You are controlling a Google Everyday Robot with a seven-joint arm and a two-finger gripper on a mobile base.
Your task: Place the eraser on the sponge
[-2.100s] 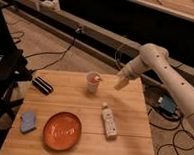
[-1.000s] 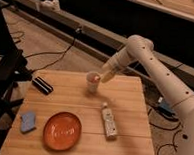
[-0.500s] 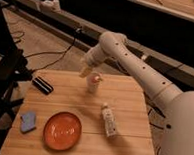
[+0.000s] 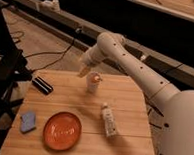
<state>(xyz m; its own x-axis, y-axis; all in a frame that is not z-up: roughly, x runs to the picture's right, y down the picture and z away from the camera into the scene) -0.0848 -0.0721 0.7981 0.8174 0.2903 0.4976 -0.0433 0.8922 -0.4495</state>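
Observation:
The eraser (image 4: 42, 85), a long black block with a pale stripe, lies near the left edge of the wooden table (image 4: 134, 102). The sponge (image 4: 28, 121), a small light-blue pad, rests at the front left corner, beside the orange plate (image 4: 62, 129). My gripper (image 4: 84, 71) hangs above the table's back edge, just left of a small white cup (image 4: 93, 82) and to the right of the eraser. It holds nothing that I can see.
A white tube (image 4: 108, 120) lies right of the plate. Black equipment (image 4: 2, 80) crowds the table's left side, with cables on the floor behind. A dark ledge runs across the back.
The arm has swung steadily leftward across the back of the table, from the right side past the cup toward the eraser. Objects on the table have stayed put.

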